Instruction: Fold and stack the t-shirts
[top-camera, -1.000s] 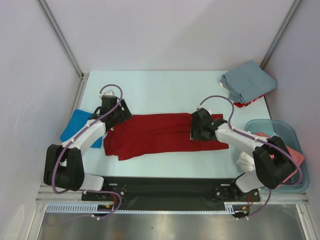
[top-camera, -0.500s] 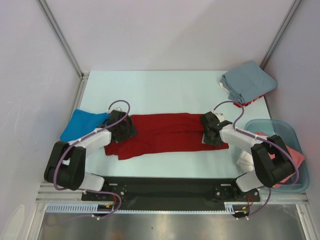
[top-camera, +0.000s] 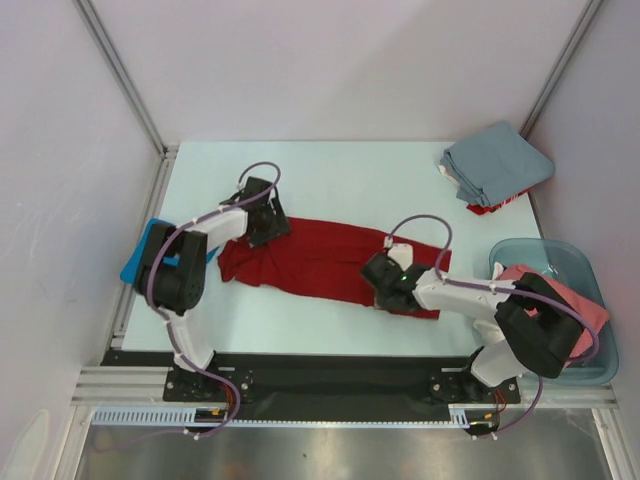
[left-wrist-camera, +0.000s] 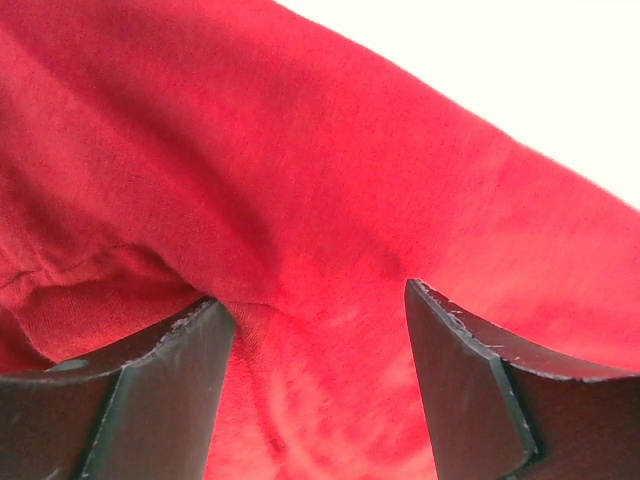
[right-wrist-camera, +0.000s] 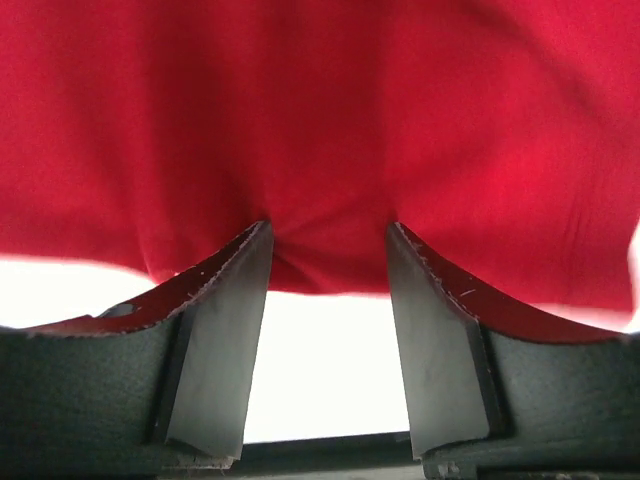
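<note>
Nearest, at the right, a translucent teal plastic tub (top-camera: 560, 244) holds a crumpled salmon-pink t-shirt (top-camera: 580, 305). The right gripper (right-wrist-camera: 328, 235), fingers apart, straddles the near hem of the deep crimson cotton t-shirt (top-camera: 320, 255) lying mid-table. The left gripper (left-wrist-camera: 312, 292), also apart, sits on its far-left corner. A folded grey-blue t-shirt (top-camera: 497, 163) lies far right.

red shirt (top-camera: 320, 262): one is counted.
blue shirt (top-camera: 135, 268): one is counted.
grey-blue shirt (top-camera: 497, 163): one is counted, atop a pile whose lower layers cannot be numbered.
pink shirt (top-camera: 585, 305): one is counted.
bin (top-camera: 540, 245): one is counted.
table (top-camera: 330, 175): one is counted.
arm: two are counted, left arm (top-camera: 178, 275) and right arm (top-camera: 460, 290).
gripper: two are counted, left gripper (left-wrist-camera: 312, 305) and right gripper (right-wrist-camera: 328, 240), two fingers on each.
</note>
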